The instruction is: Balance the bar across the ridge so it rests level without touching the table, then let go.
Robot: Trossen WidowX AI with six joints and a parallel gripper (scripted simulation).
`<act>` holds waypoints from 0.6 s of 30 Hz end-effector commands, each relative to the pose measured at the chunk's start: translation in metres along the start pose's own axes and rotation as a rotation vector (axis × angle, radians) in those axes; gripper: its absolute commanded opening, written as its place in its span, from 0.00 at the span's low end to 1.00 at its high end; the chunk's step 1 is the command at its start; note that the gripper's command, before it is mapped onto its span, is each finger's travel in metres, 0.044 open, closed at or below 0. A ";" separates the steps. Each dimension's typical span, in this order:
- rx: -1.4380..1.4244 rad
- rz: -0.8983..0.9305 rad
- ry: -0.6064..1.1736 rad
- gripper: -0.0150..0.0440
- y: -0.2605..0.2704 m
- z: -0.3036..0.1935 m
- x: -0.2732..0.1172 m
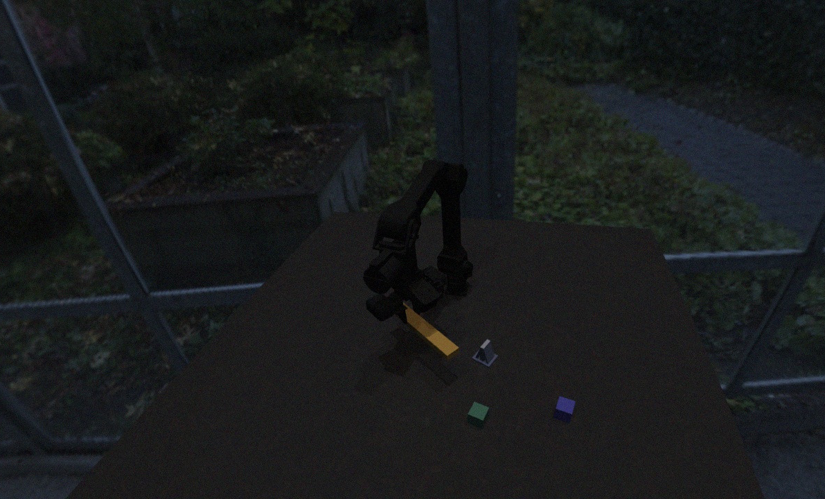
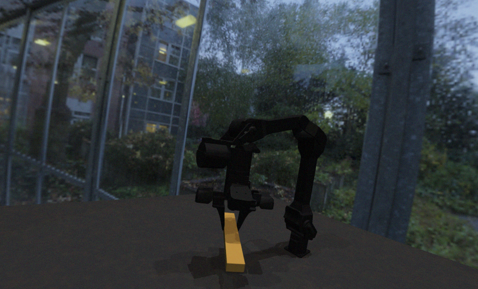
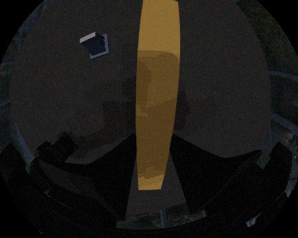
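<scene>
We hold the yellow bar (image 1: 430, 333) clenched in our hand (image 2: 232, 220), gripping it near one end so it hangs above the bench (image 1: 589, 297), its free end pointing toward the near edge. The small white ridge (image 1: 484, 353) stands just beside that free end, not touching it. A green cube (image 1: 477, 413) and a purple cube (image 1: 564, 408) sit nearer the front edge.
</scene>
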State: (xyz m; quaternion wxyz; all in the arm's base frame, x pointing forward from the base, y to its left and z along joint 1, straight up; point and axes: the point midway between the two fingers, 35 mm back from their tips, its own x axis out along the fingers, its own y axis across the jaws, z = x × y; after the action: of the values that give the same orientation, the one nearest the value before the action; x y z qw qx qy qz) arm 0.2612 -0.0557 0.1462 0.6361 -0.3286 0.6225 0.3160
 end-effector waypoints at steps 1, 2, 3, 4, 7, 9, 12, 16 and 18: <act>-0.017 0.000 -0.004 0.25 0.008 0.013 -0.001; -0.023 0.000 -0.004 0.25 0.010 0.017 -0.001; -0.028 0.000 -0.004 0.25 0.012 0.020 -0.001; -0.033 0.001 -0.005 0.25 0.014 0.023 -0.001; -0.049 0.001 -0.006 0.25 0.021 0.033 -0.001; -0.060 0.002 -0.006 0.25 0.026 0.040 -0.001; -0.076 0.002 -0.007 0.25 0.033 0.049 -0.001; -0.098 0.003 -0.009 0.25 0.044 0.061 -0.002; -0.108 0.004 -0.009 0.25 0.049 0.066 -0.002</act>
State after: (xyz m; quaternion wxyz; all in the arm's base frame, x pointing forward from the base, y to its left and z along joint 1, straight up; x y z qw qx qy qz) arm 0.2620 0.0156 0.1466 0.6211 -0.3570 0.6049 0.3476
